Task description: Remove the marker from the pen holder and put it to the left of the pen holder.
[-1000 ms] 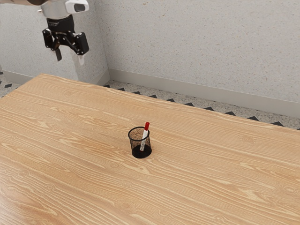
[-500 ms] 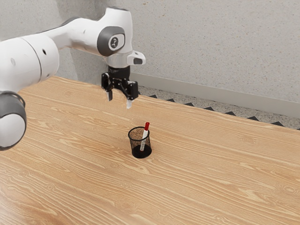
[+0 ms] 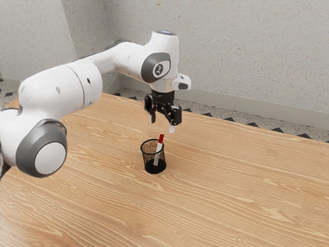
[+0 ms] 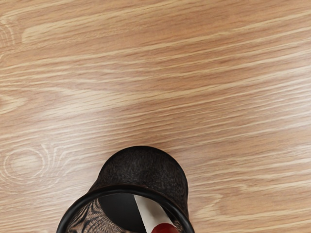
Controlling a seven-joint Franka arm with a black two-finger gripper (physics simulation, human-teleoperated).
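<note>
My gripper hangs open above the pen holder in the exterior view, its two fingers apart with nothing between them. Just beneath them is the red cap of the marker. The white-bodied marker leans inside the black mesh pen holder, cap up and sticking out past the rim. In the wrist view the pen holder is at the lower edge, seen from above, and the marker rests against the inside of its rim.
The wooden table spreads around the pen holder. Behind its far edge are a patterned floor and a speckled wall. The arm reaches in from the exterior view's left.
My arm has swung in toward the exterior view's right, and the gripper has come down from the upper left to above the pen holder. Marker and pen holder have stayed put.
</note>
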